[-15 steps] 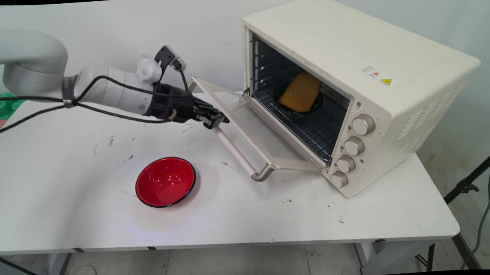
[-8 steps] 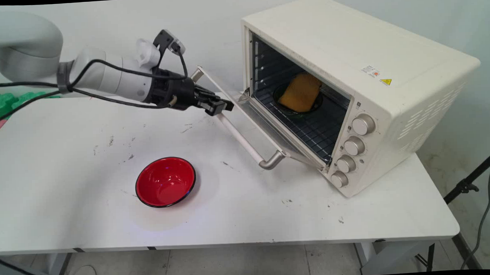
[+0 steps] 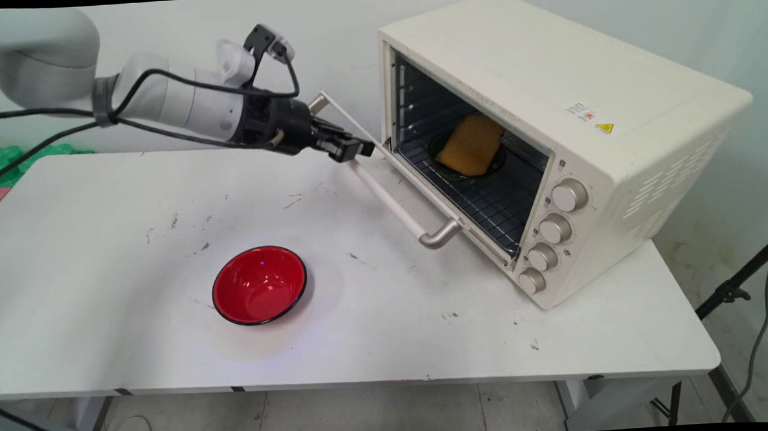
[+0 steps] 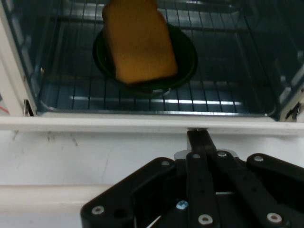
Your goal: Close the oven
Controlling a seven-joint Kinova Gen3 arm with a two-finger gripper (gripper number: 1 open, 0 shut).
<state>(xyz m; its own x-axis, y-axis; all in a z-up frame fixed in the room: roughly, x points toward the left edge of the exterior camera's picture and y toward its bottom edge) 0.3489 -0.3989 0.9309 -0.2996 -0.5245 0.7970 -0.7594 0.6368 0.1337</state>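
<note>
Pincer meets the far part of the door handle of a cream toaster oven on the white desk; its fingers are not closed round the bar but merely pressed against the door. The glass door stands partly raised, hinged at its lower edge. Inside, on the wire rack, an orange slice of bread leans in a dark dish. A red bowl sits on the near left desk, well apart. The door seems stiff and light, best handled by its metal handle; the glass looks fragile.
</note>
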